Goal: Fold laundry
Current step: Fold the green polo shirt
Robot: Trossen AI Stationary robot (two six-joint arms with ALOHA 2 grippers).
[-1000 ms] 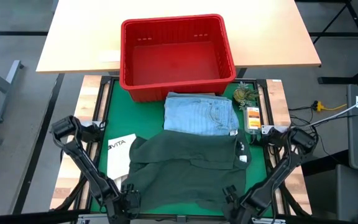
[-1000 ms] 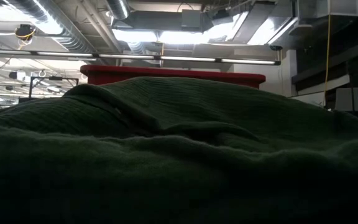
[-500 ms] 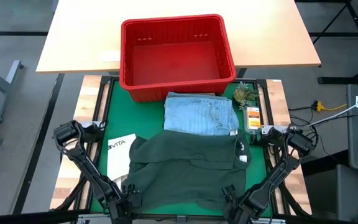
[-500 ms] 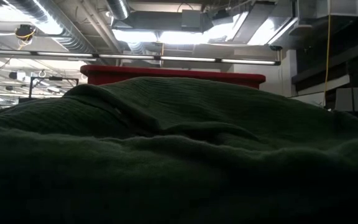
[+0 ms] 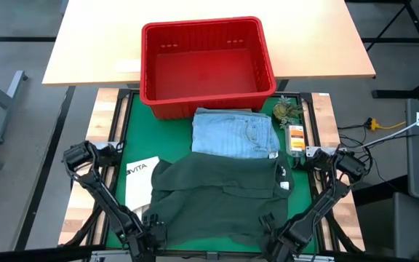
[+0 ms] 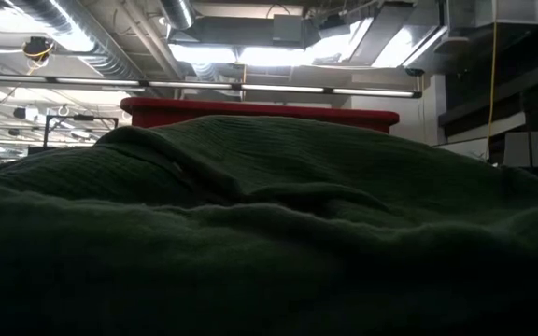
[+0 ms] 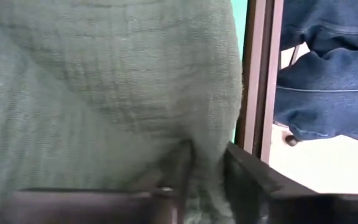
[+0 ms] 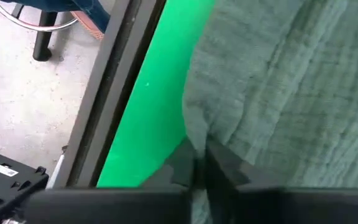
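A dark green-grey garment lies spread on the green mat, its near hem by the table's front edge. It fills the lower part of the low view. Behind it lies a folded light blue piece. My left gripper is at the garment's near left corner and is shut on cloth. My right gripper is at the near right corner and is also shut on cloth. My left gripper pinches a bunched fold of the garment's near left corner between its two fingers, coming steeply from above. The cloth around the fold still lies on the mat. How many layers it holds I cannot tell. My right gripper pinches the garment's edge at the near right corner between its two fingers, pointing almost straight down. The rest of the cloth lies flat on the mat beside the fingers.
A red basket stands at the mat's far edge on a wooden table. A white printed piece lies left of the garment. Small items sit at the right of the blue piece. The mat's metal frame runs close by both grippers.
Both arms have dipped a little toward the garment's near corners. The garment lies where it did.
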